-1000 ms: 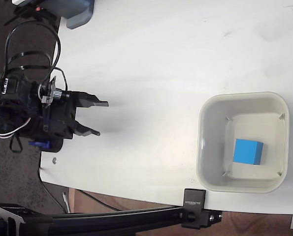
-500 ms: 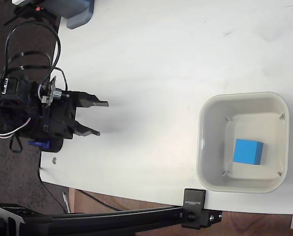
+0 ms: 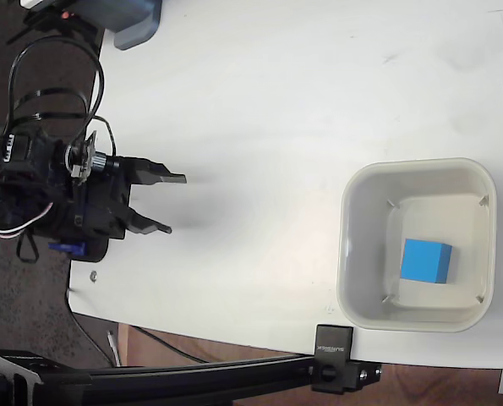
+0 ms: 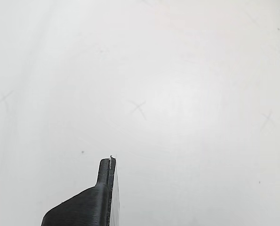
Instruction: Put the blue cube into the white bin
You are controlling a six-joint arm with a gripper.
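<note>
The sky-blue cube [image 3: 426, 260] rests on the floor of the cream-white bin [image 3: 349, 254], which stands at the right of the table in the fixed view. Far to the left, at the table's left edge, my gripper [image 3: 176, 204] is open with nothing between its two black fingers. The wrist view holds only bare white tabletop and one black fingertip [image 4: 107, 170]; neither the cube nor the bin appears there.
A grey-blue device [image 3: 137, 21] sits at the table's top left corner. A black rail with a clamp block [image 3: 333, 359] runs along the table's lower edge. Cables loop around the arm's base [image 3: 40, 186] at the left.
</note>
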